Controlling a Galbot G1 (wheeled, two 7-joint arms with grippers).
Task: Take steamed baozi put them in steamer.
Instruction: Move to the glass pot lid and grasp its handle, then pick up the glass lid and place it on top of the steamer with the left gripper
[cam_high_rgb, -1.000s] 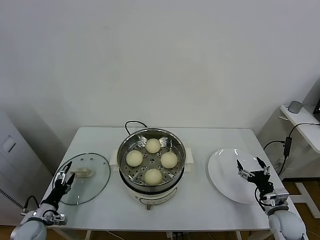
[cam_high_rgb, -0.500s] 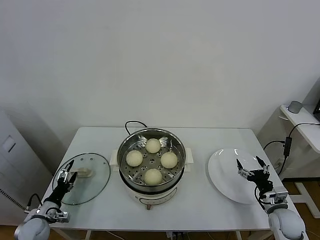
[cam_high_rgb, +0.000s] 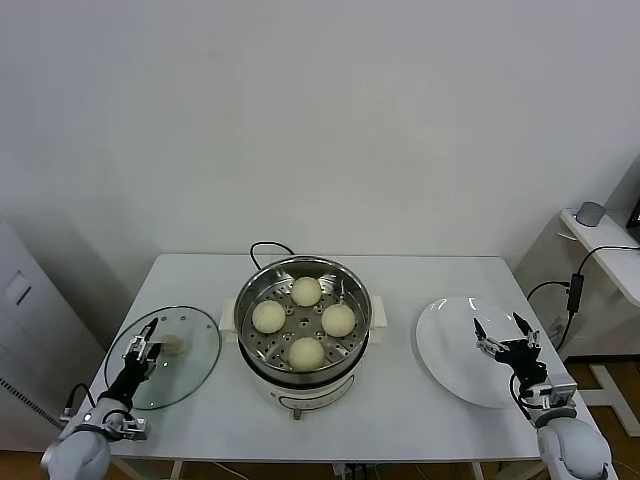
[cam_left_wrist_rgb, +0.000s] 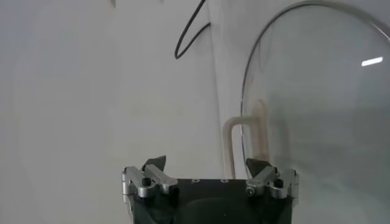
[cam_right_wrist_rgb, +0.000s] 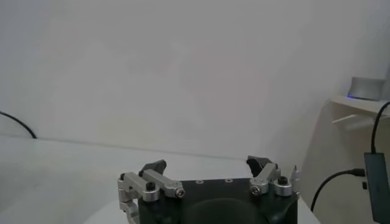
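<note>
Head view: sitting at the middle of the white rectangular table (cam_high_rgb: 400, 400), nearer its front edge, the round shiny stainless-steel steamer (cam_high_rgb: 303, 318) on its white electric base, a black cord (cam_high_rgb: 268, 248) looping behind it toward the back edge. Resting inside on the perforated tray, four cream-white dome-shaped steamed baozi (cam_high_rgb: 306, 322) in a diamond, apart from one another. Lying flat by the table's left edge, the round glass lid with a cream handle (cam_high_rgb: 166, 354). Hovering over the lid beside its handle, the left gripper (cam_high_rgb: 145, 343), fingers spread and holding nothing. Lying by the right edge, the flat round white plate (cam_high_rgb: 468, 348) (bare of buns). Hanging over the plate's right part, the right gripper (cam_high_rgb: 506, 336), fingers splayed wide, gripping nothing.

Left wrist view: showing the left gripper (cam_left_wrist_rgb: 210, 173) with its two fingertips (cam_left_wrist_rgb: 155, 163) apart, nothing between them. Lying ahead of it, the glass lid (cam_left_wrist_rgb: 317, 109), its cream handle (cam_left_wrist_rgb: 234, 143) just beyond the fingertips. Trailing farther off, the black cord (cam_left_wrist_rgb: 190, 33).

Right wrist view: showing the right gripper (cam_right_wrist_rgb: 210, 170) with fingertips (cam_right_wrist_rgb: 259, 164) wide apart and empty, above the pale table surface (cam_right_wrist_rgb: 55, 167).
</note>
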